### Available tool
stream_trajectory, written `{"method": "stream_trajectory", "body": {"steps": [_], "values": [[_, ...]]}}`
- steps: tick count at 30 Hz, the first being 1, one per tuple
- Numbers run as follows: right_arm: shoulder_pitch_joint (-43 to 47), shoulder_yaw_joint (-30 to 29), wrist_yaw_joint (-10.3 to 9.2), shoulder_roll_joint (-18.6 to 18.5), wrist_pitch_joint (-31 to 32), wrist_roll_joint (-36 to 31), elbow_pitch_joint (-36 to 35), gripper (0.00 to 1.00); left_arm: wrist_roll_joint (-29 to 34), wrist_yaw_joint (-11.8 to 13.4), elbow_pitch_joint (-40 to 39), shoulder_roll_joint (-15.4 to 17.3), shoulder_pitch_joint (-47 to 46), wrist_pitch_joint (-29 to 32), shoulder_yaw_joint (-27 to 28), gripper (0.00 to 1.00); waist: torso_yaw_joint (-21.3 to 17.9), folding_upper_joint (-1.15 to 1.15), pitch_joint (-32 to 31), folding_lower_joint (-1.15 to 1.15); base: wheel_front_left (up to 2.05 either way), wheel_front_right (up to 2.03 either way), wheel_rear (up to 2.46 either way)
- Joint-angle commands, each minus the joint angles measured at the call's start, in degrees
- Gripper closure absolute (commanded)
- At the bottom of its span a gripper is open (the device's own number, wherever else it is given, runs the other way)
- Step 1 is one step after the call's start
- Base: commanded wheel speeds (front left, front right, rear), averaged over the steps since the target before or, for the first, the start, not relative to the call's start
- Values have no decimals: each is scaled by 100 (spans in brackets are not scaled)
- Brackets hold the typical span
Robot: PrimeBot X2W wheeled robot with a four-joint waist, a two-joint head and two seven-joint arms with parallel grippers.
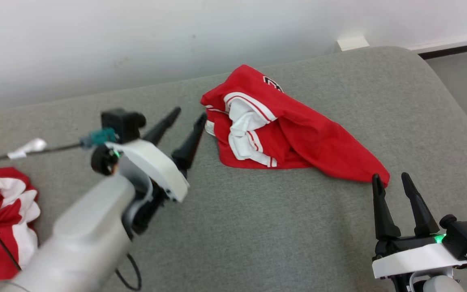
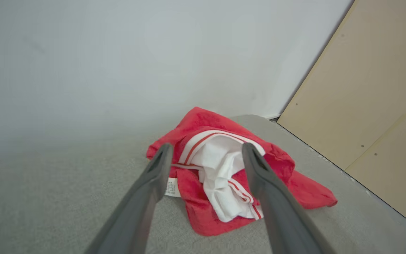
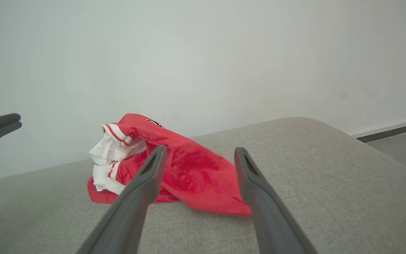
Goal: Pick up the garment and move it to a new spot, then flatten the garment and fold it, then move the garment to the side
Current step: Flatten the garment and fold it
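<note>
**While both pincers stand spread, the jersey lies bunched mid-cushion**

Since the grey cushion (image 1: 258, 227) gives me a broad flat bed running up to the white wall (image 1: 136, 40), I judge that is why the garment (image 1: 298, 134) sits where it does: there is bare fabric on every side for spreading. It lies crumpled near the far middle of that cushion. One red corner trails toward my right side, and the white lining is turned outward at its left end.

A second red and white heap (image 1: 2, 219) rests at the cushion's left edge, well apart, so it should not tangle with the work.

My left gripper (image 1: 189, 113) hovers just beside the garment's left end, jaws spread with nothing between them. My right gripper (image 1: 390, 176) waits near the trailing red corner, likewise spread and empty. One arm at each end reads to me as the setup for a two-handed pull to flatten the cloth. Folding has not begun.

The smallest thing I note is a white care label (image 2: 172, 187) peeking out at the left hem, marking an edge I could pinch.
</note>
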Motion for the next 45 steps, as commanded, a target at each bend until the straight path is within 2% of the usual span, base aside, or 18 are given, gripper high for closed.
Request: {"method": "stream_trajectory", "body": {"steps": [1, 5, 7, 11, 21, 22, 23, 27, 32, 40, 45], "values": [[74, -24, -15, -16, 2, -66, -79, 0, 75, 109, -37, -80, 170, -100, 3, 0, 44, 0, 11, 0, 0, 0, 0], [13, -9, -15, -15, 2, -48, -238, 0, 345, 281, 86, -302, 390, -164, -112, 0, -34, 0, 171, 0, 0, 0, 0], [-11, 11, -15, -17, 2, -40, -261, 0, 404, 289, 144, -365, 378, -171, -132, 0, -71, 0, 216, 0, 0, 0, 0], [-73, 38, -15, -15, 3, -40, -289, 0, 535, 221, 517, -593, 191, -201, -111, 0, -228, 0, 338, 0, 0, 0, 0], [-148, 161, -15, -14, 3, 174, -283, 0, 470, -158, 2090, -1046, -469, -93, -157, 0, -713, 0, 532, 0, 0, 0, 0], [-144, 153, -15, -13, 3, 177, -282, 0, 463, -186, 2213, -1089, -524, -96, -167, 24, -740, 0, 538, 0, 0, 0, 0], [-132, 149, -15, -13, 3, 187, -281, 0, 451, -209, 2317, -1132, -571, -100, -171, 100, -756, 0, 539, 0, 0, 0, 0], [-89, 130, -15, -14, 3, 177, -267, 0, 433, -285, 2656, -1213, -711, -109, -217, 100, -775, 0, 514, 0, 0, 0, 0], [-6, 42, -15, -13, 3, 106, -260, 0, 522, -342, 2666, -1311, -773, -171, -300, 100, -556, 0, 352, 0, 0, 0, 0], [165, -105, -15, -15, 3, -165, -193, 0, 963, -352, 1861, -1124, -541, -207, -309, 100, 224, 0, -141, 0, 0, 0, 0], [282, -140, -15, -17, 2, -268, -159, 0, 1031, -323, 1205, -835, -174, -209, -303, 100, 705, 0, -409, 0, 0, 0, 0]]}}
